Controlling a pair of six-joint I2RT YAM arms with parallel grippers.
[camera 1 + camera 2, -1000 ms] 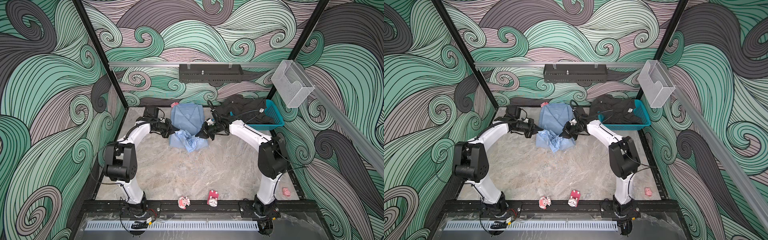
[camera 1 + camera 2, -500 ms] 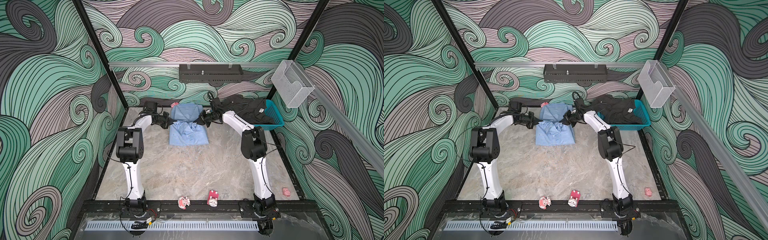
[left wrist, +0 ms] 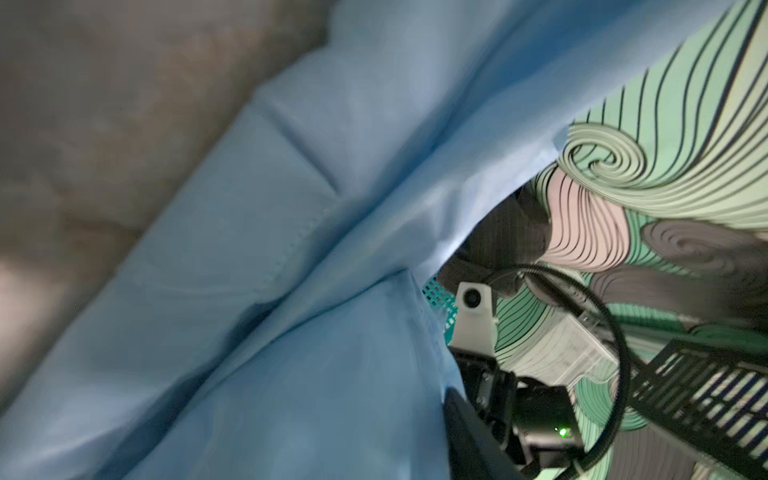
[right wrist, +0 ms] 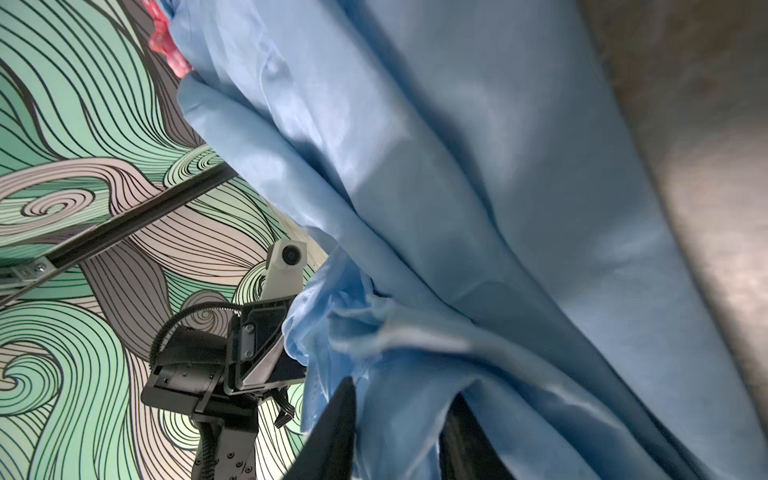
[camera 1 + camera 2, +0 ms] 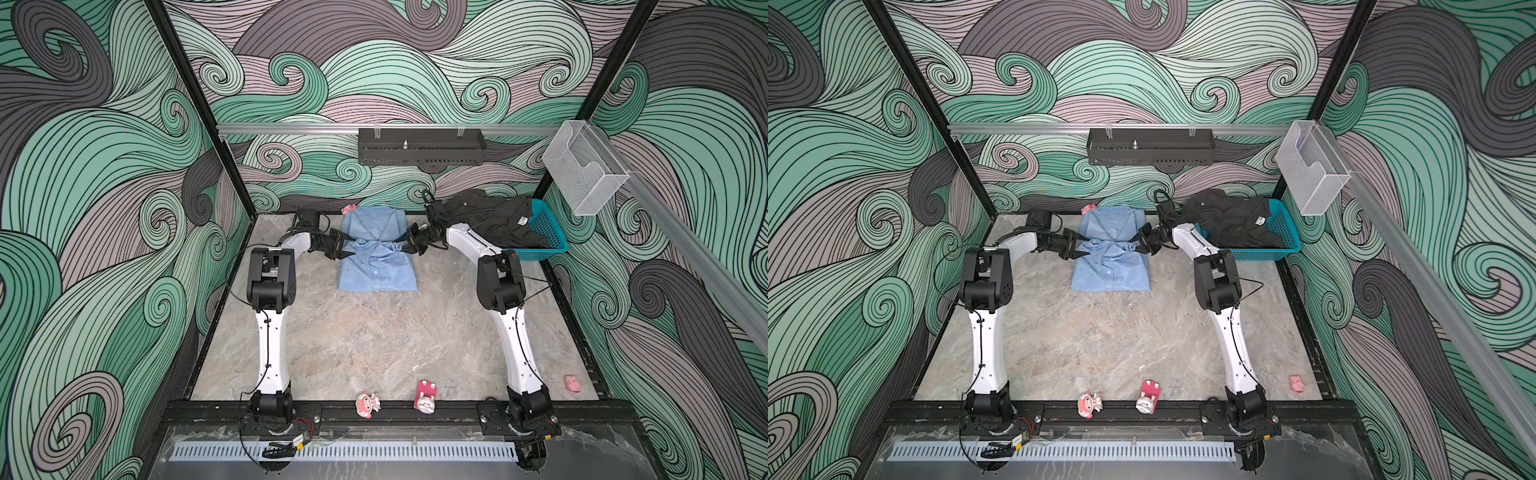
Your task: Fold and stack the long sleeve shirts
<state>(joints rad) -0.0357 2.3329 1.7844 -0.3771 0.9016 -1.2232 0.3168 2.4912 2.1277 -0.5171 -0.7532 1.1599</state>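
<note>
Light blue shirt (image 5: 376, 270), cinched at its middle, left tool (image 5: 341, 248) and right tool (image 5: 405, 245) released, jaws apart

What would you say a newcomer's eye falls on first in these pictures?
The light blue cloth shirt at the far middle of the marble-patterned table, its waist bunched between the left fingers and right fingers. Next, the dark charcoal cloth shirt heaped on the teal plastic basket in the far right corner.

light blue shirt (image 4: 478, 208) filled most of frame. its bunched fold sat between right gripper (image 4: 395, 436) jaws, which stood apart. left arm's camera (image 4: 286, 266) sat just beside shirt's edge.
</note>
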